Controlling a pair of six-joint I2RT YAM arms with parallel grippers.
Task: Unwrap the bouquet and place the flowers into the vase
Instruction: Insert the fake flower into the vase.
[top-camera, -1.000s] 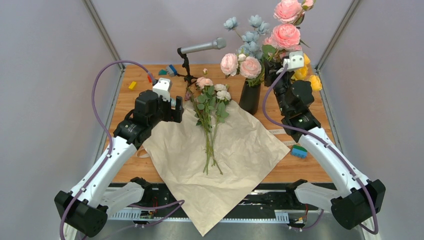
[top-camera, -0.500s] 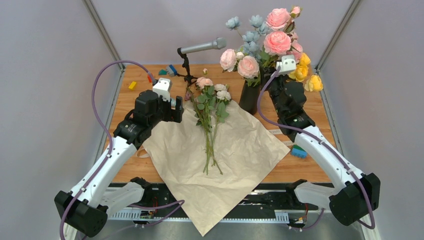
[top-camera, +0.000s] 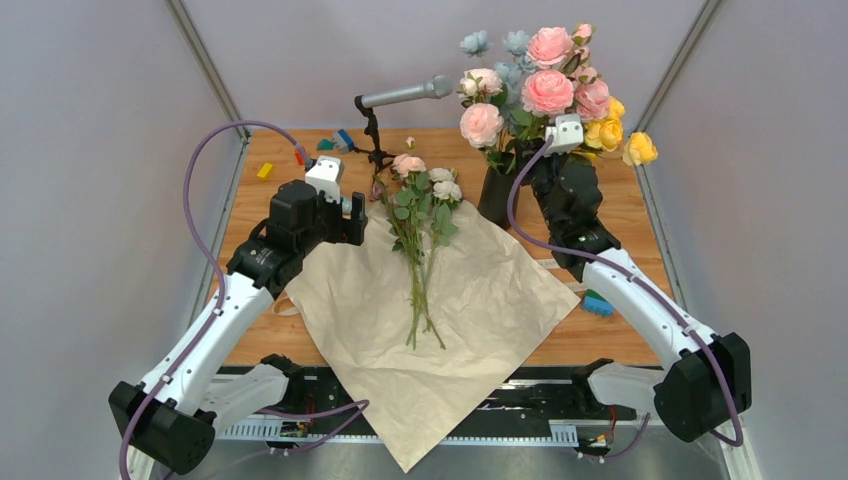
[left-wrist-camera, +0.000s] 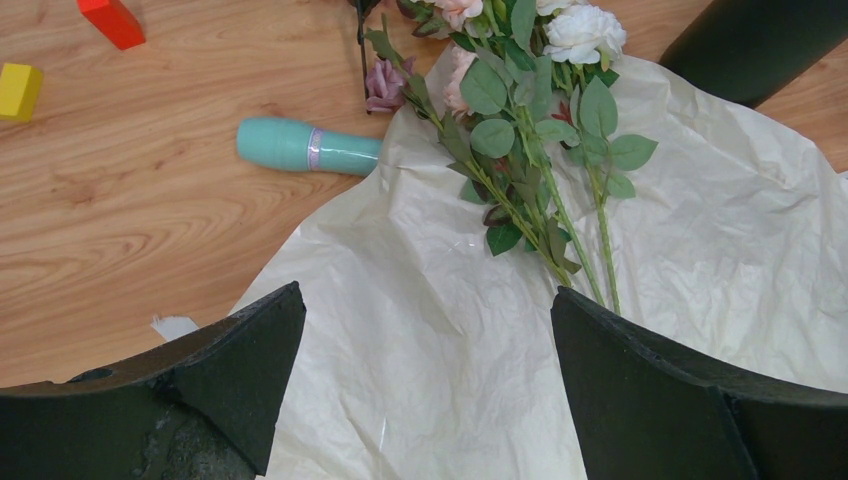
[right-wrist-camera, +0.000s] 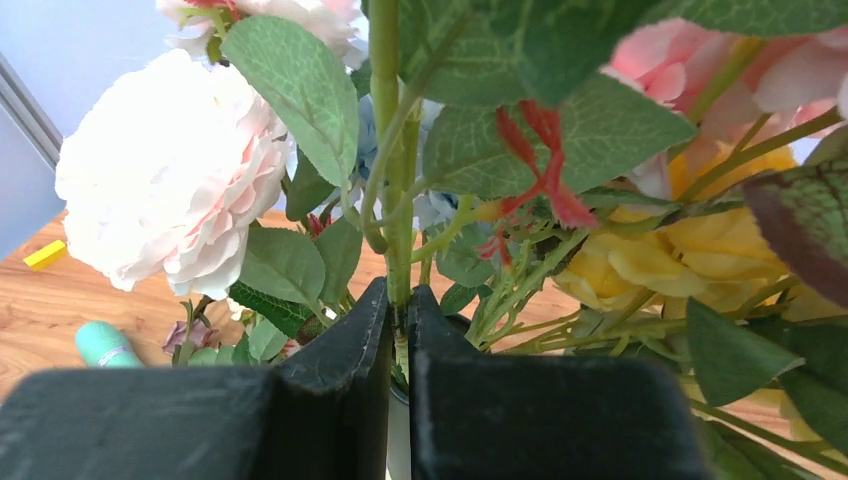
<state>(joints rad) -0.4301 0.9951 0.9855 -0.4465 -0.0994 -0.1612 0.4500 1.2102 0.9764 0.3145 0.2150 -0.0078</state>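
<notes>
While the flowers (top-camera: 420, 205) lie on the open paper (top-camera: 470, 300) near the vase (top-camera: 498, 197), from above the left gripper (top-camera: 352, 222) hovers at the paper's edge. Its wrist view shows jaws wide, empty. On the right wrist, the right gripper (right-wrist-camera: 400, 325) pinches a stem (right-wrist-camera: 388, 120); I would lower it straight, slowly.

no readable text, small white label strips (top-camera: 553, 263) on the table (top-camera: 590, 340), print too small to read

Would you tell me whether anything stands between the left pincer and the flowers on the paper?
Nothing visible does: the open left pincer hangs over bare paper, with the flowers lying just ahead of it.
</notes>
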